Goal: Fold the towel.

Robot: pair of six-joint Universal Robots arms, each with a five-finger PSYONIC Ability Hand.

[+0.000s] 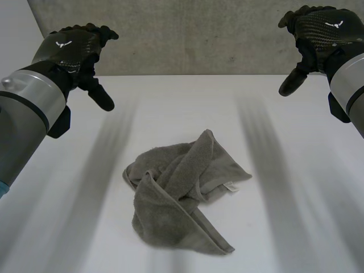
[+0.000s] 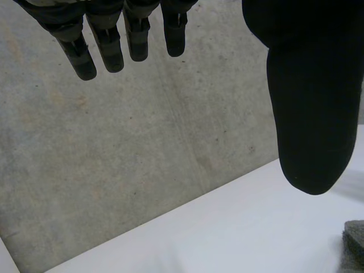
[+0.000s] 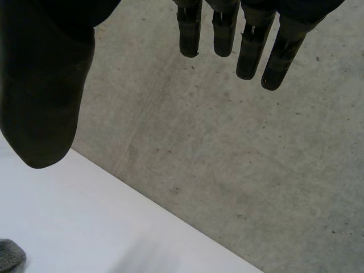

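A grey towel (image 1: 181, 190) lies crumpled in a loose heap on the white table (image 1: 284, 227), near its middle. A small white label shows at its right edge. My left hand (image 1: 77, 50) hovers high above the table's far left, open, fingers relaxed and holding nothing. My right hand (image 1: 318, 31) hovers at the far right, likewise open and empty. Both are well away from the towel. In the left wrist view, the left hand's fingers (image 2: 105, 42) hang straight, and a corner of the towel (image 2: 355, 239) peeks in beyond the thumb. The right wrist view shows a towel corner (image 3: 10, 256) below the thumb (image 3: 42, 96).
A grey concrete wall (image 1: 193, 37) rises behind the table's far edge. White table surface lies on both sides of the towel and in front of it.
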